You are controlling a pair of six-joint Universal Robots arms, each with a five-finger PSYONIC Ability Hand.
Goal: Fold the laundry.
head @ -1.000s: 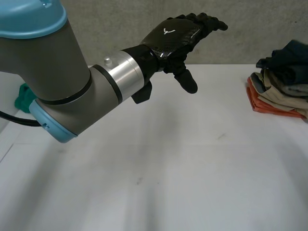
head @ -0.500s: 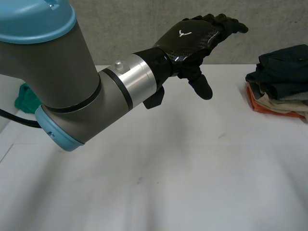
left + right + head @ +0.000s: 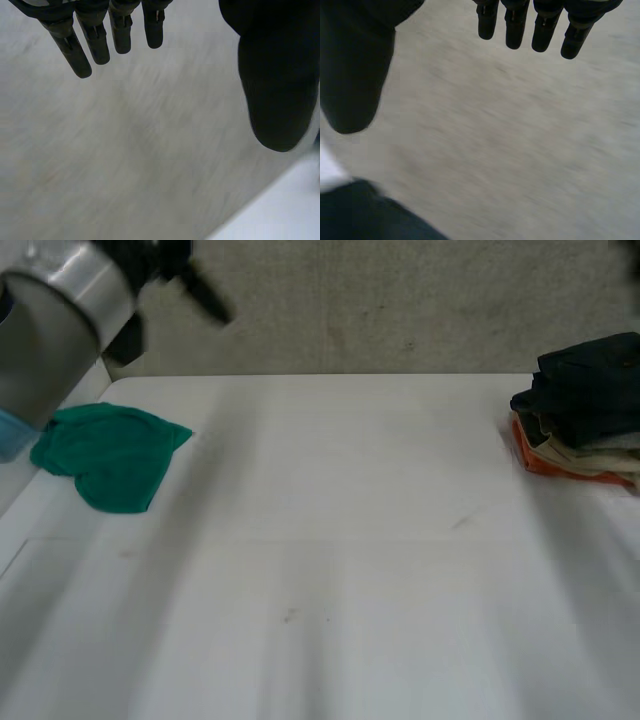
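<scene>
Left robot hand (image 3: 200,292) cut off at edge, clothes stack (image 3: 578,405) cropped, green cloth (image 3: 110,455) partly behind left arm (image 3: 50,330)

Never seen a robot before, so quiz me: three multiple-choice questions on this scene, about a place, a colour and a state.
1. Where on the table is the green cloth? A. middle B. left side C. right side
2. What colour tops the clothes pile? A. yellow B. white C. dark blue
3. The left robot hand is: A. open, empty B. fisted C. gripping cloth
Answers: B: it lies by the left edge. C: its uppermost layer is dark blue. A: straight fingers, nothing held.
</scene>
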